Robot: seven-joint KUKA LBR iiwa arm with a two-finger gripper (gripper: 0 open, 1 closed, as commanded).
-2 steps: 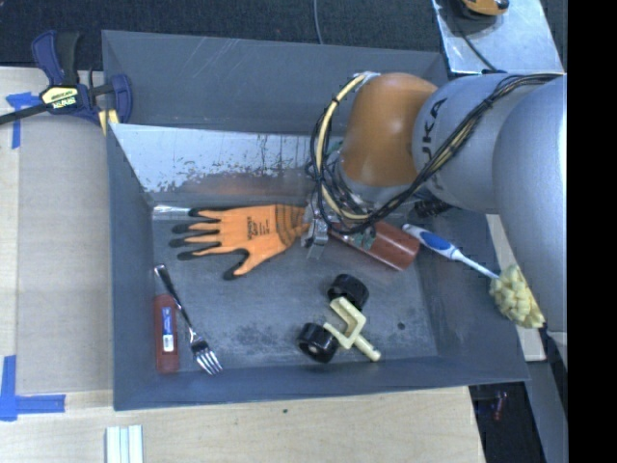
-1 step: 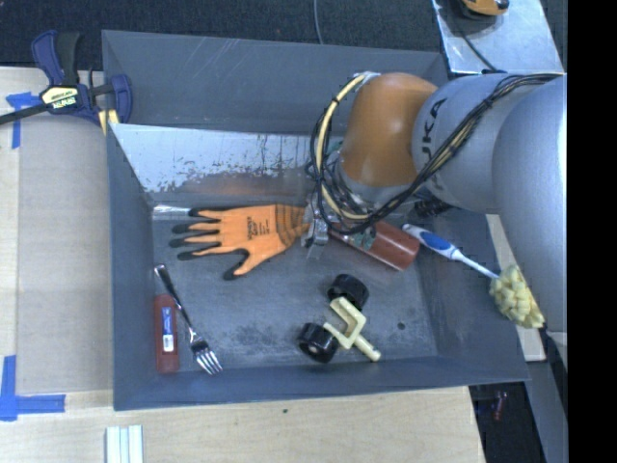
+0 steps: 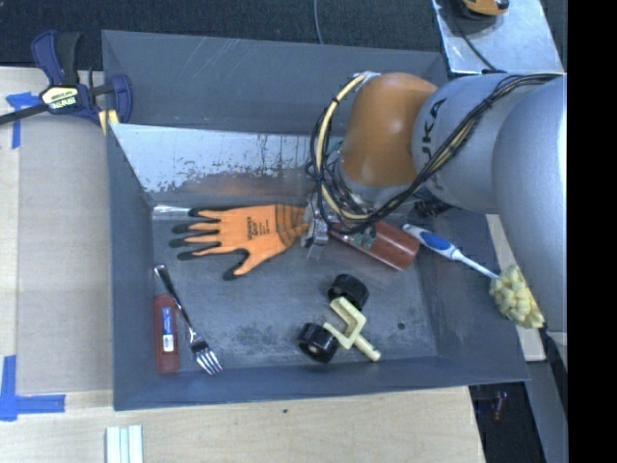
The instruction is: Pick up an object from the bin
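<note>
1. Nearest, lower left of the bin: a fork lying just beside a red-handled tool. Lower centre: a cream-and-black plastic piece.
2. Mid frame: an orange work glove with black tips, flat on the bin floor, tips pointing left. The claw sits at its cuff end, centre of frame. Spread or pressed together, I cannot tell; cables and the orange wrist cover crowd it.
3. Right of the claw: a brown cylinder, partly under the wrist. Next a blue-and-white brush, its yellow knobbly head at the right rim.
4. Risks, my guess: the glove is limp, so a pinch at the cuff may catch one layer only and slip off on the lift. The cylinder lies near; a closing claw could nudge or roll it, or drag it up with the cloth.
5. Count: one fork, one red-handled tool, one plastic piece, one glove, one cylinder, one brush. Six things.
</note>
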